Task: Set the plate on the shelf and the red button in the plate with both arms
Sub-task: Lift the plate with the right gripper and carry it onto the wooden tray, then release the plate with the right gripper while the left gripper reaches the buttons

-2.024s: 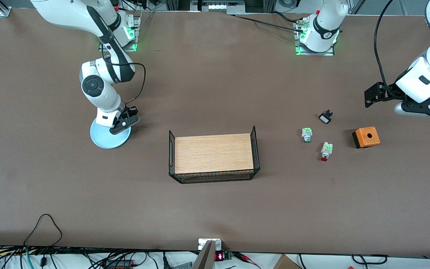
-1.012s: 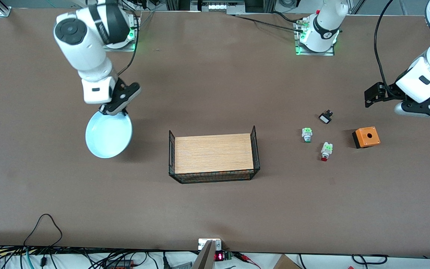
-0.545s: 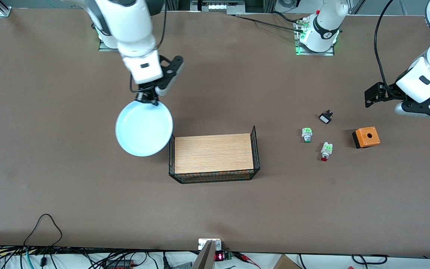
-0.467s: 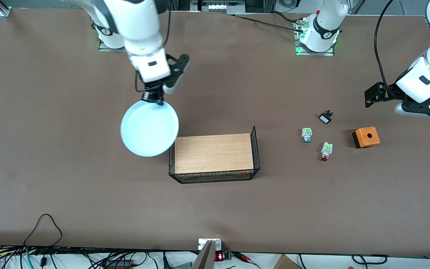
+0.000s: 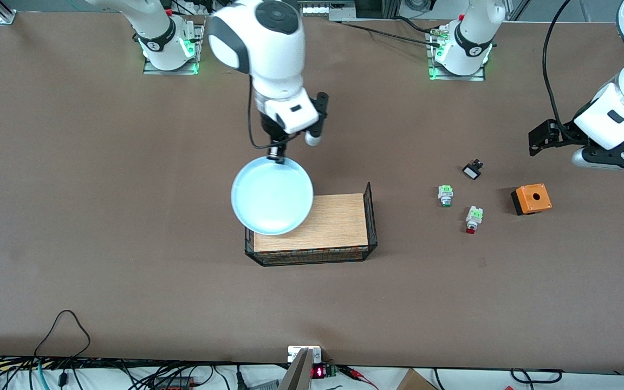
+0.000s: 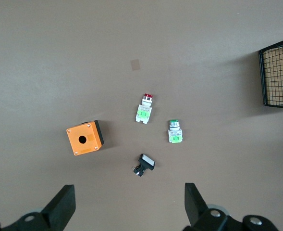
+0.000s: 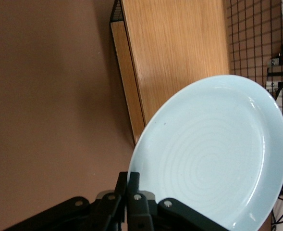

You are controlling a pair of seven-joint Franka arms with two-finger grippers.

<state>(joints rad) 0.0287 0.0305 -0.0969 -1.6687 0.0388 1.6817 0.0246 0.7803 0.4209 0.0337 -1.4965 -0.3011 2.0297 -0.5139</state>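
Note:
My right gripper is shut on the rim of the pale light-blue plate and holds it in the air over the wire basket's end toward the right arm. In the right wrist view the plate hangs over the basket's wooden floor, pinched at its edge by my right gripper. The red button lies on the table toward the left arm's end; it also shows in the left wrist view. My left gripper is open and empty, high over the table near the buttons, and waits.
A green-capped button, a small black switch and an orange box with a hole lie around the red button. The basket's wire walls stand up around its wooden floor. Cables run along the table's front edge.
My right arm has lifted the plate off the table and carried it toward the left arm's end, to over the basket. The left arm has not moved.

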